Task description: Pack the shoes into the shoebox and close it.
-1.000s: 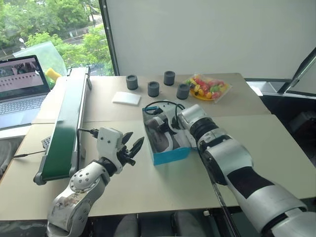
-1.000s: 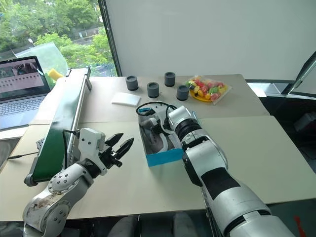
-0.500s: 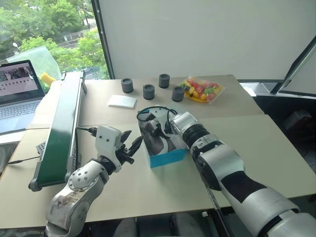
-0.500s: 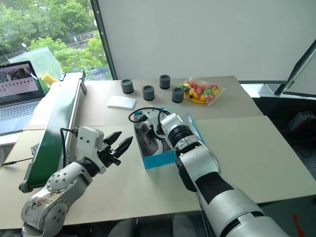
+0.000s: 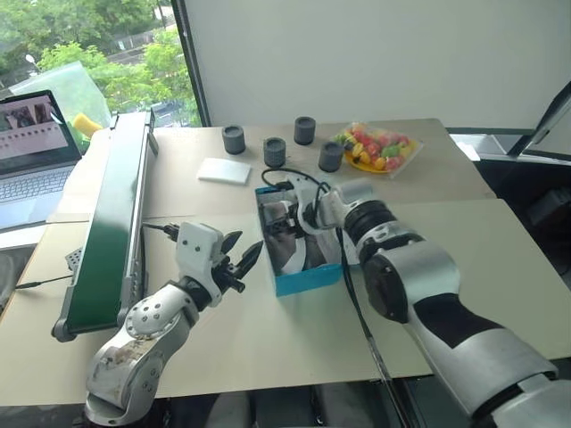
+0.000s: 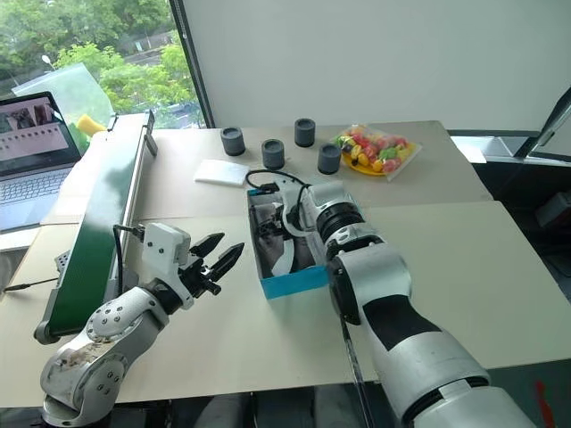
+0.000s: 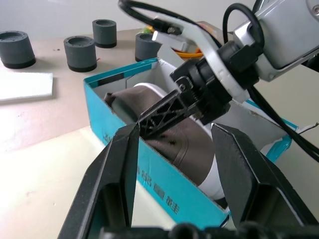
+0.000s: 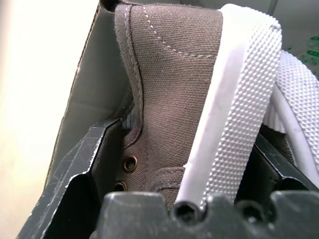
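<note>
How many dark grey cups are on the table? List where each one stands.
4. One beyond the white pad, one behind the blue box, one farthest back, one beside the tray of colourful pieces.

Four dark grey cups (image 5: 234, 140) line the far side of the tabletop (image 5: 464, 259), a white pad (image 5: 225, 170) just near them. Colourful sweets (image 5: 376, 148) sit far right; a green conveyor (image 5: 111, 223) and laptop (image 5: 31, 152) lie left.

place: robot test lab or office | signs: plain work table (image 5: 500, 259) with a green conveyor belt (image 5: 111, 223) on it | open laptop (image 5: 31, 152) just beside the conveyor | large window (image 5: 89, 45) behind the conveyor, trees outside
</note>
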